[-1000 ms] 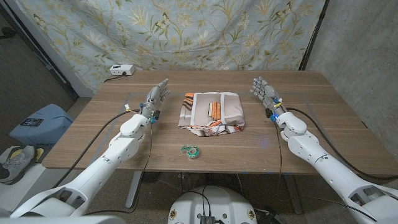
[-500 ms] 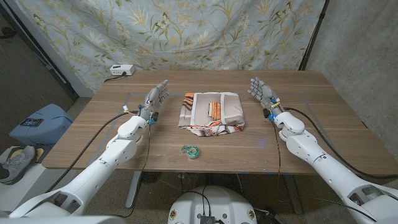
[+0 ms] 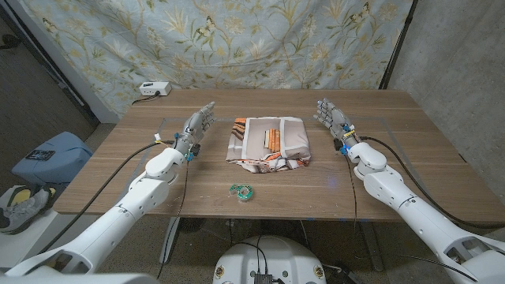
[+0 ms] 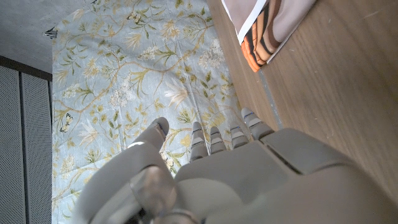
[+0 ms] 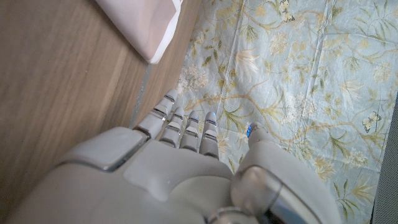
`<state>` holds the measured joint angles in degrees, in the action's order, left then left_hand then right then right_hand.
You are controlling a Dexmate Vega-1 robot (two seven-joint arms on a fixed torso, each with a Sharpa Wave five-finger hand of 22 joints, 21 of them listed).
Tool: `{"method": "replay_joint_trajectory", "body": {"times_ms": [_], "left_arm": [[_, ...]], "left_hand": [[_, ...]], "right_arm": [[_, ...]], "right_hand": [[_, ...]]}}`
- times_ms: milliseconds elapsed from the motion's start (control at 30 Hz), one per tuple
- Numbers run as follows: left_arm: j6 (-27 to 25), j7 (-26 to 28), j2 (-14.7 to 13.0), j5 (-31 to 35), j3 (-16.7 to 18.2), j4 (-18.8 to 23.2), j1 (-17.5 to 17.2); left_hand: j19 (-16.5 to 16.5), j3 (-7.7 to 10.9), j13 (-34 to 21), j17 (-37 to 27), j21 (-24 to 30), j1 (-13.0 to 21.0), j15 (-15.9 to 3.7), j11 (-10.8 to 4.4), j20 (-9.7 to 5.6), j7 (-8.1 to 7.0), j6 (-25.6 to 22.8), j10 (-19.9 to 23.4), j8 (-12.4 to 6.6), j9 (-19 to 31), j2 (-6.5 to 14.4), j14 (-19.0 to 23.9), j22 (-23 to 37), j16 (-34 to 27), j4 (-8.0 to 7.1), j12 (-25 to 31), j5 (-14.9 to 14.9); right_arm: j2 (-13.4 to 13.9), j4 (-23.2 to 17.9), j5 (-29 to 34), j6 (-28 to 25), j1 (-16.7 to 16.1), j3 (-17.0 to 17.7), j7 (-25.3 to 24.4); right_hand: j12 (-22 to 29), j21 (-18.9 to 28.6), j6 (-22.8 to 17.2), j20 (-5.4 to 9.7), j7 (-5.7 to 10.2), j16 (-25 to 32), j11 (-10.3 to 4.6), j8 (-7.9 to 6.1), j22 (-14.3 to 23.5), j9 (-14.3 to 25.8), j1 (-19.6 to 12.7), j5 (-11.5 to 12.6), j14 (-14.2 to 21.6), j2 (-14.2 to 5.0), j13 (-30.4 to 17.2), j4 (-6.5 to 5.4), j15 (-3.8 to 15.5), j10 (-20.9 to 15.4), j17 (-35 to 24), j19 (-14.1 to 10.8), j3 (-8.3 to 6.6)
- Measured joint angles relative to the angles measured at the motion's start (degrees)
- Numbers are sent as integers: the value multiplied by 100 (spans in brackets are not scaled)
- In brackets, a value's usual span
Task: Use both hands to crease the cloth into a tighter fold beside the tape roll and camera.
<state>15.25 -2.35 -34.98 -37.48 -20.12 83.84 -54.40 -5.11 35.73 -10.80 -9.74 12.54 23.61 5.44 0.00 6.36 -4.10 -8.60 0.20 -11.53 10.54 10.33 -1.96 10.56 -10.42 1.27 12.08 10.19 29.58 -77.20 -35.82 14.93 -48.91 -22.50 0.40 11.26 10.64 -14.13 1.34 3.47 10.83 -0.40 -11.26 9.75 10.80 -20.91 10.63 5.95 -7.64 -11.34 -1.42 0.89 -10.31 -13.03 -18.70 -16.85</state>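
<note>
A folded cloth [image 3: 269, 141], beige with orange and dark stripes, lies at the middle of the wooden table [image 3: 394, 170]; its corner shows as cloth [image 4: 266, 28] and cloth [image 5: 144, 25] in the wrist views. A small green tape roll [image 3: 241, 191] lies in front of the cloth near the front edge. My left hand [image 3: 198, 124] stands to the cloth's left, fingers straight and apart, holding nothing. My right hand [image 3: 333, 116] stands to the cloth's right, likewise spread and empty. Both hands are off the cloth.
A white box [image 3: 154, 89] with a cable sits at the table's far left corner. A floral curtain [image 3: 237, 39] hangs behind the table. A blue object [image 3: 49, 156] and shoes [image 3: 20, 207] lie on the floor at the left.
My left hand has edged slightly forward and up; my right hand has shifted a little toward the cloth. The cloth and tape roll lie where they were.
</note>
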Motion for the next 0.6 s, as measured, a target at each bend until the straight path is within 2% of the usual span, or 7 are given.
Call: {"method": "replay_joint_trajectory", "body": {"times_ms": [333,600], "left_arm": [[-56,8,-278,50,76,395,-305],[-110,42,-516,136,136,674,-483]], "left_hand": [[0,-1,0,0,0,24,0,0,0,0,0,0,31,0,22,0,0,0,33,0,0],[0,23,0,1,0,74,-1,0,0,0,0,0,31,-1,13,1,0,0,56,0,5]], "right_arm": [[39,-101,74,-16,-39,-13,-47],[27,-45,142,-46,83,-80,-34]], "right_hand": [[0,0,0,-19,0,0,8,0,0,0,0,0,-20,0,0,24,-20,-8,0,20,-24],[0,0,1,-22,0,0,28,0,-1,-1,0,0,-43,0,1,24,-43,13,26,23,-24]]}}
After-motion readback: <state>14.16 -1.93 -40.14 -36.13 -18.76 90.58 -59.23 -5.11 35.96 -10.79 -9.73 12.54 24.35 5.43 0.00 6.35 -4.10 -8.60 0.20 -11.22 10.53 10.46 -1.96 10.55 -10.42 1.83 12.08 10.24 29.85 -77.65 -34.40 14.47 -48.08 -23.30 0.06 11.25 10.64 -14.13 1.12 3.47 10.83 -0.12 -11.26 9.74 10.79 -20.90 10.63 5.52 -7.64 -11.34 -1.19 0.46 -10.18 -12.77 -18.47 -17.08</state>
